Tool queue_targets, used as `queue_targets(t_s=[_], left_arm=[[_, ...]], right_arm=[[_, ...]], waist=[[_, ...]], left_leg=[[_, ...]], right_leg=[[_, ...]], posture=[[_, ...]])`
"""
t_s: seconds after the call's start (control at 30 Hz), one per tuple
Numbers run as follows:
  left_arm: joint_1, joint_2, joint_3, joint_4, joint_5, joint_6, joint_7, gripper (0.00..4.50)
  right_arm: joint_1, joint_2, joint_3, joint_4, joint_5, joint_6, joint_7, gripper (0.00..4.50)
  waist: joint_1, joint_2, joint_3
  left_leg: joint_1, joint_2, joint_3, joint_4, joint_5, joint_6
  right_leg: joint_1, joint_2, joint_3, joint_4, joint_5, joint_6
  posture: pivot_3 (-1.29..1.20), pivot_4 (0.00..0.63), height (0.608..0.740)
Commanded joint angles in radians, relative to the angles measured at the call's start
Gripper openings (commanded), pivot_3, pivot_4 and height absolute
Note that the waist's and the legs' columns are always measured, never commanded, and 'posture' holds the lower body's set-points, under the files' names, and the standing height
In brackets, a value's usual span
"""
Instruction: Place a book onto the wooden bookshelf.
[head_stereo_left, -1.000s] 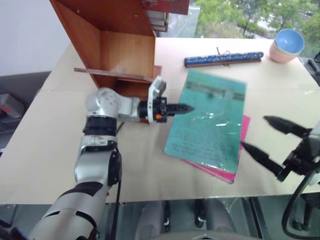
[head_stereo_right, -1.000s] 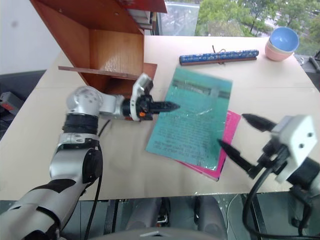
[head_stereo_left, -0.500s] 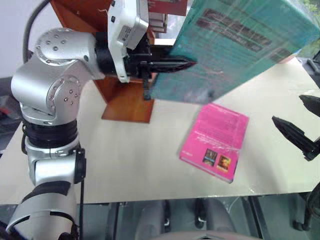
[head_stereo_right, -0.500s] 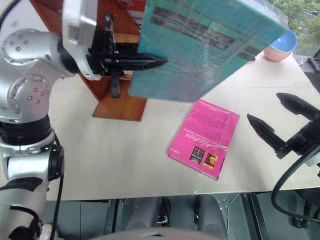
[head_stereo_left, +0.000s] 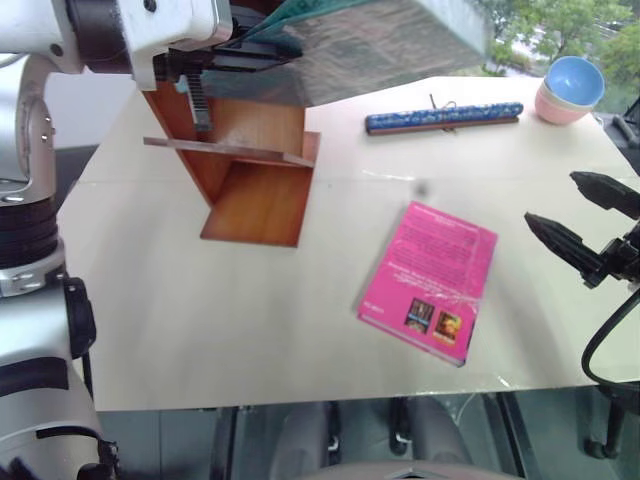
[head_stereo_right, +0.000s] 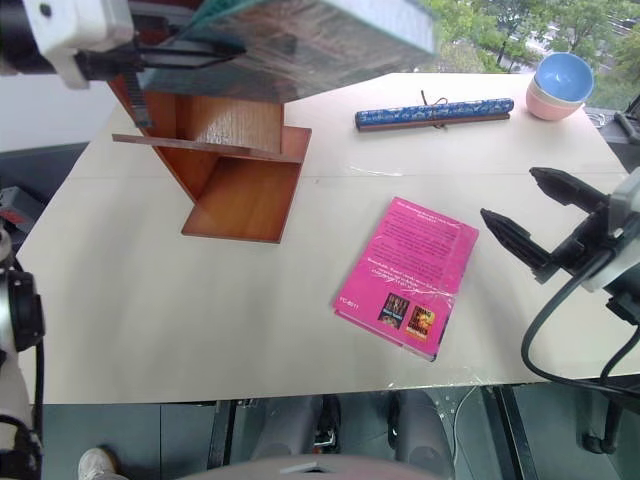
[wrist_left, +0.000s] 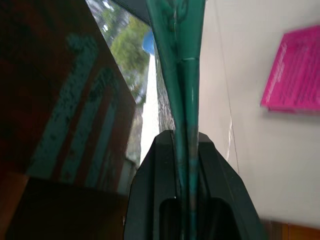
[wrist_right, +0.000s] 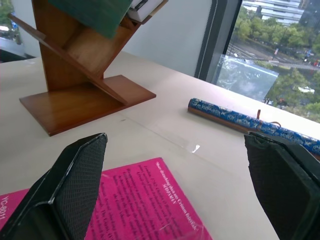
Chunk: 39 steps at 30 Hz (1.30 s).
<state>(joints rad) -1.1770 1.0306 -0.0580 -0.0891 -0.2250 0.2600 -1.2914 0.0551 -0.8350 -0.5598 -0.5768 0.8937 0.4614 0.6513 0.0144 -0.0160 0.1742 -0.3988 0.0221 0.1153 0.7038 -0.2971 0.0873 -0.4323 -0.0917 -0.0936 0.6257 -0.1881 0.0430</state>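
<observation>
The left tool (wrist_left: 187, 150) is clenched on the edge of the teal-green book (head_stereo_right: 300, 30), held high above the wooden bookshelf (head_stereo_left: 250, 170) near the surface's far left corner; the book's far part is cut off by the frame and its cover blurred. The right tool (head_stereo_right: 525, 215) stands released near the right edge, beside the pink book (head_stereo_left: 430, 280)

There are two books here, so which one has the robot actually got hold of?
The teal-green book: the left gripper is shut on its edge, holding it up in the air by the wooden bookshelf. The pink book lies flat on the table, untouched.
</observation>
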Motion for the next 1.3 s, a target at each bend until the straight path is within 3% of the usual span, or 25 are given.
queue_targets(t_s=[0.03, 0.17, 0.3, 0.5, 0.6, 0.7, 0.73, 0.8, 1.03, 1.13, 1.3], left_arm=[[-0.034, 0.126, -0.019, 0.012, 0.06, -0.018, -0.116, 0.07], [-0.118, 0.223, -0.069, 0.063, 0.119, 0.038, -0.227, 0.07], [-0.136, 0.286, -0.151, 0.137, 0.281, 0.013, -0.262, 0.07], [-0.082, 0.181, -0.234, 0.162, 0.381, 0.027, -0.204, 0.07], [-0.087, 0.146, -0.231, 0.2, 0.407, 0.029, -0.186, 1.14], [-0.1, 0.13, -0.206, 0.218, 0.408, 0.01, -0.164, 2.55], [-0.083, 0.143, -0.18, 0.216, 0.388, -0.002, -0.162, 2.88], [-0.036, 0.167, -0.103, 0.202, 0.318, -0.017, -0.161, 2.88], [0.163, 0.243, 0.202, 0.061, 0.079, 0.225, -0.167, 2.88], [0.266, 0.23, 0.386, -0.03, -0.111, 0.445, -0.188, 2.88], [0.422, 0.112, 0.676, -0.234, -0.482, 0.904, -0.088, 2.88]], right_arm=[[-0.037, 0.011, 0.015, 0.001, -0.02, -0.031, 0.018, 4.5], [-0.064, 0.03, 0.047, 0.015, -0.043, -0.04, 0.031, 4.5], [-0.108, 0.046, 0.097, 0.032, -0.067, -0.048, 0.045, 4.5], [-0.174, 0.063, 0.187, 0.03, -0.108, -0.052, 0.053, 4.5], [-0.202, 0.064, 0.219, 0.011, -0.108, -0.037, 0.053, 4.5], [-0.216, 0.057, 0.223, -0.002, -0.098, -0.023, 0.051, 4.5], [-0.22, 0.052, 0.226, -0.007, -0.096, -0.018, 0.053, 4.5], [-0.223, 0.038, 0.233, -0.014, -0.099, -0.008, 0.064, 4.5], [-0.237, -0.002, 0.22, -0.008, -0.088, 0.022, 0.108, 4.5], [-0.257, -0.023, 0.214, 0.011, -0.075, 0.041, 0.131, 4.5], [-0.279, -0.058, 0.211, 0.04, -0.07, 0.068, 0.167, 4.5]], waist=[[-0.001, 0.0, 0.001], [-0.001, 0.0, 0.002], [-0.001, 0.0, 0.002], [-0.012, 0.001, 0.002], [-0.014, 0.0, 0.002], [-0.012, 0.0, 0.003], [-0.01, 0.0, 0.003], [-0.009, 0.0, 0.003], [-0.017, -0.001, 0.003], [-0.017, -0.001, 0.003], [-0.017, -0.001, 0.003]], left_leg=[[0.0, 0.0, 0.0, 0.0, 0.0, 0.0], [0.0, 0.0, 0.001, 0.0, 0.0, 0.0], [0.0, 0.0, 0.002, 0.0, 0.0, 0.0], [0.003, 0.002, 0.005, 0.0, 0.0, -0.001], [0.001, 0.003, 0.007, 0.001, 0.001, -0.001], [-0.001, 0.002, 0.01, 0.001, 0.0, 0.0], [-0.001, 0.002, 0.01, 0.001, 0.0, 0.0], [-0.002, 0.002, 0.01, 0.001, 0.0, 0.0], [-0.003, 0.003, 0.012, 0.001, 0.0, 0.0], [-0.003, 0.003, 0.012, 0.002, 0.0, 0.0], [-0.002, 0.003, 0.012, 0.004, 0.0, 0.0]], right_leg=[[0.0, 0.0, 0.0, 0.0, 0.0, 0.0], [-0.001, 0.001, 0.001, 0.0, 0.0, 0.0], [-0.001, 0.0, 0.002, 0.0, 0.0, 0.0], [-0.002, 0.004, 0.005, 0.004, 0.0, 0.0], [-0.006, 0.004, 0.007, 0.007, 0.0, 0.0], [-0.009, 0.004, 0.01, 0.008, 0.0, 0.0], [-0.009, 0.003, 0.01, 0.008, 0.0, 0.0], [-0.009, 0.003, 0.01, 0.007, 0.0, 0.0], [-0.013, 0.002, 0.012, 0.01, 0.0, 0.0], [-0.013, 0.002, 0.013, 0.011, 0.0, 0.0], [-0.012, 0.001, 0.013, 0.013, 0.0, 0.0]], posture=[[0.0, 0.15, 0.738], [0.0, 0.15, 0.738], [0.0, 0.15, 0.738], [0.0, 0.15, 0.738], [0.0, 0.15, 0.738], [0.0, 0.15, 0.738], [0.0, 0.15, 0.738], [0.0, 0.15, 0.738], [0.0, 0.15, 0.738], [0.0, 0.15, 0.738], [0.0, 0.15, 0.738]])
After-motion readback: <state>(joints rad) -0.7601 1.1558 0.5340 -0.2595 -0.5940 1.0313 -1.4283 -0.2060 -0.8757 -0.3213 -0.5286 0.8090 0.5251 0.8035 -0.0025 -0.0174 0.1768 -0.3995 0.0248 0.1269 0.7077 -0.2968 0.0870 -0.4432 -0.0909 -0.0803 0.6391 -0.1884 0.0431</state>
